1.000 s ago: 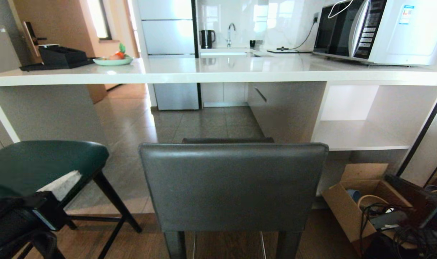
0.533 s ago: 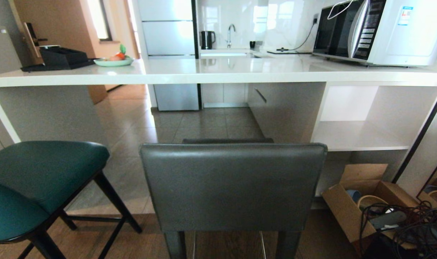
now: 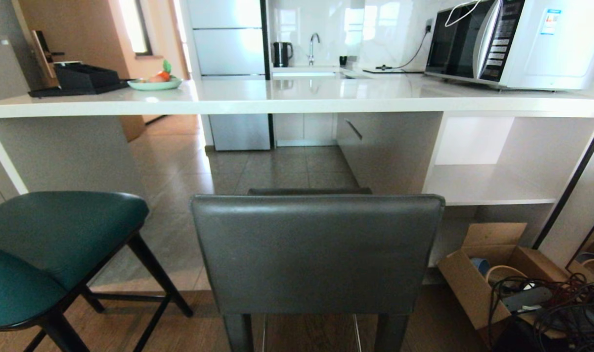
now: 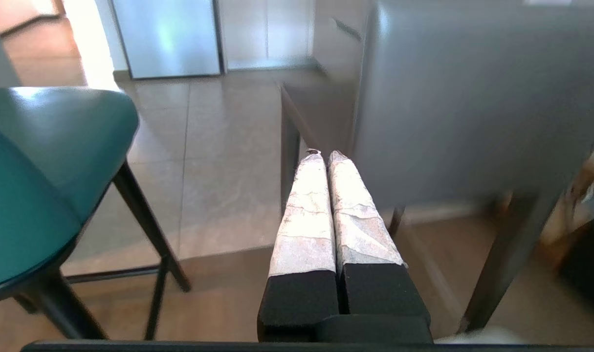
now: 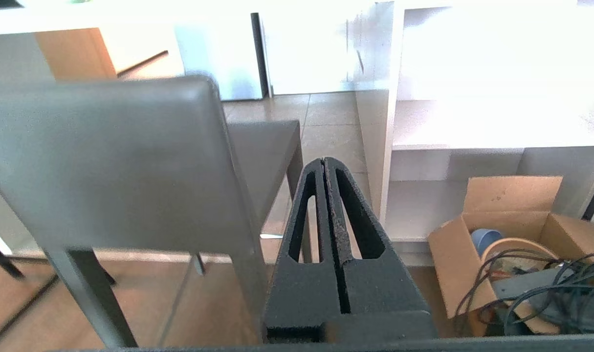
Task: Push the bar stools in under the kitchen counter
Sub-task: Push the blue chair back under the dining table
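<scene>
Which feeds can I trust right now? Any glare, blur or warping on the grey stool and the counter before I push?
Head view: sharp, but wide-angle bowing curves the kitchen counter edge; window glare sheens its top. Left wrist view: grey bar stool back soft and out of focus beside the shut left gripper. Right wrist view: counter and shelves blown out white; stool back blurred beside the shut right gripper.

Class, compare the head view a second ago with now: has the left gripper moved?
Yes. A second ago it covered the teal stool at lower left; now it has dropped out of the head view, while the counter holds its place.
</scene>
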`<state>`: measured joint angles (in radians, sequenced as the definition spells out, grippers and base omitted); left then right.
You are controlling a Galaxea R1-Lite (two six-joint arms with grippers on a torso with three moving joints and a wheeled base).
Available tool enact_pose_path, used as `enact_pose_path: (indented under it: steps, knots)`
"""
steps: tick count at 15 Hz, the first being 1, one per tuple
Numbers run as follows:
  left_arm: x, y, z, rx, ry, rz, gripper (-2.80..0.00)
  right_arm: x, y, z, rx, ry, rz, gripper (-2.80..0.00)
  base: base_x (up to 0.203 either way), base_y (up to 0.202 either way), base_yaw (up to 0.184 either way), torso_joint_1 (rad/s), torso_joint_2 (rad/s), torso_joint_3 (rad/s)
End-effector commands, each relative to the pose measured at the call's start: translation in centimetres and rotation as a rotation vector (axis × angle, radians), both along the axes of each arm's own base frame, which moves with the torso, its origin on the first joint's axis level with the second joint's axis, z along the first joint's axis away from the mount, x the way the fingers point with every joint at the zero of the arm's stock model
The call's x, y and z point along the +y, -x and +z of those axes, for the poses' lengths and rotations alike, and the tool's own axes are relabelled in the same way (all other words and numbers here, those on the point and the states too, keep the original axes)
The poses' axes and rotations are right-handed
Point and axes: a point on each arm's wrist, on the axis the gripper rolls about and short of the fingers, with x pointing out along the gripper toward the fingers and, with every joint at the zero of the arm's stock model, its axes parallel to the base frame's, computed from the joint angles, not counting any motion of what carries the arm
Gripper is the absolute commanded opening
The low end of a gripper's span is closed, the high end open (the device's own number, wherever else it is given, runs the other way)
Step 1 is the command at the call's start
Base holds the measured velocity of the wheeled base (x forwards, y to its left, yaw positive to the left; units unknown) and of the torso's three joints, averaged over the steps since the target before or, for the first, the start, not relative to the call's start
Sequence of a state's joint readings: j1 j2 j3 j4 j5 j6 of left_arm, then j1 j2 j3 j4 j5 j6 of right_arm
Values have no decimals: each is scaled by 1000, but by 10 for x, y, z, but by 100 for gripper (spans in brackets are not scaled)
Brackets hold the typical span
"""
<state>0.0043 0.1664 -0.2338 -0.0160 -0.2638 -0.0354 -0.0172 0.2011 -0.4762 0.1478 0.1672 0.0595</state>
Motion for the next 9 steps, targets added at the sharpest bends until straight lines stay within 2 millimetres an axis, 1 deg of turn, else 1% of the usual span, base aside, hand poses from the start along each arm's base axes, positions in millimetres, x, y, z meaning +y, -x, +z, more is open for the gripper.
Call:
enact_pose_path:
  steps: [1,2,3,5,6,8,9]
  knots:
    - [-1,7,-30,-37,-51,-31,-280,0,10,-35,-19,24,31,-280,0,0,0,0,0,0]
    - [-1,6,-45,-21,-65,-45,-280,0,5,-57,25,28,28,-280,0,0,0,0,0,0]
    - [0,4,-53,7,-64,-17,-280,-1,-3,-77,82,30,1,-280,0,0,0,0,0,0]
    - [3,1,-60,52,-41,141,-280,-3,-18,-111,141,80,-74,-280,0,0,0,0,0,0]
    - [4,1,-62,64,-33,175,-280,-3,-22,-120,144,100,-112,-280,0,0,0,0,0,0]
    - [5,0,-63,65,-28,203,-280,-4,-23,-118,119,89,-153,-280,0,0,0,0,0,0]
    - [6,0,-64,71,-42,258,-280,-4,-23,-118,120,80,-154,-280,0,0,0,0,0,0]
